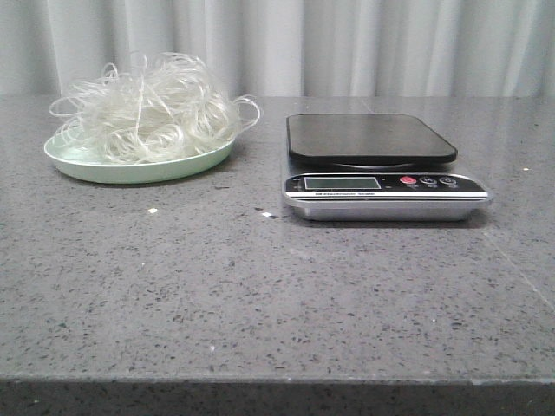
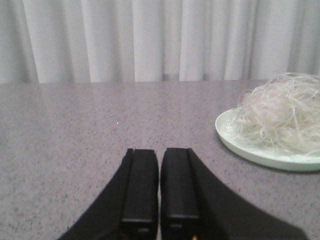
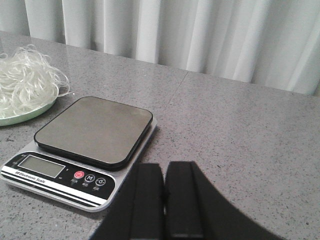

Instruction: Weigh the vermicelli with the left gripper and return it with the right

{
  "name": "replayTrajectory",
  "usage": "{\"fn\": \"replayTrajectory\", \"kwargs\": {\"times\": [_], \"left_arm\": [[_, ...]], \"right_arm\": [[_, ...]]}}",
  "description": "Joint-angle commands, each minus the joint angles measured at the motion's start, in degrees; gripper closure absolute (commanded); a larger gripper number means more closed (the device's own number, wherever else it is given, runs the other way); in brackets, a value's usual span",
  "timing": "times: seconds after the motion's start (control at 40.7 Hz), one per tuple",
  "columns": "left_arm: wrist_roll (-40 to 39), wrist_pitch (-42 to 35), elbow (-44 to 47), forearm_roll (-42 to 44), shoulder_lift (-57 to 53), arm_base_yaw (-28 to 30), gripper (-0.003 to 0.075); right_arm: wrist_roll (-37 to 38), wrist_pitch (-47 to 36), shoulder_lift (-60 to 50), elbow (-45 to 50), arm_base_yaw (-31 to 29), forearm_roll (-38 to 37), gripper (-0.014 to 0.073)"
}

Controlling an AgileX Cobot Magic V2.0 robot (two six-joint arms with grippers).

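The vermicelli (image 1: 152,108), a loose fluffy tangle of thin translucent whitish noodle strands, sits heaped on a shallow round pale green plate (image 1: 130,170) at the far left of the speckled grey stone bench (image 1: 260,295), with stray loops spilling past the plate's rim on the side toward the scale. Just beside the plate, apart from it, stands a flat silver digital kitchen scale (image 1: 386,191) with a dark rounded-square weighing platform (image 1: 368,139) that carries nothing, and a front panel with a blank pale display (image 1: 341,183) and a red button (image 1: 408,180). A few small pale specks lie on the bench in front of the plate. Pale pleated curtains (image 1: 347,43) hang behind the bench. The left claw (image 2: 159,175) hovers low over bare bench near the plate, its black fingers (image 2: 140,185) pressed almost together and holding nothing. The right claw (image 3: 164,190) hangs near the scale's front corner, its fingers likewise narrow with only a slit between them, and empty.
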Motion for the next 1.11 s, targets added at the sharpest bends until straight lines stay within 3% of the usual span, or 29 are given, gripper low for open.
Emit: {"fn": "replayTrajectory", "kwargs": {"times": [0.0, 0.123, 1.082], "left_arm": [[-0.6, -4.8, 2.4, -0.1, -2.7, 0.2, 0.0584], [-0.6, -6.0, 6.5, -0.1, -4.7, 0.2, 0.0584], [-0.6, -4.3, 6.3, -0.1, -4.7, 0.2, 0.0584]], "right_arm": [[0.0, -3.9, 0.5, -1.5, -0.3, -0.1, 0.0442], [0.0, -3.9, 0.5, -1.5, -0.3, -0.1, 0.0442], [0.0, -3.6, 0.4, -1.5, -0.3, -0.1, 0.0442]]}}
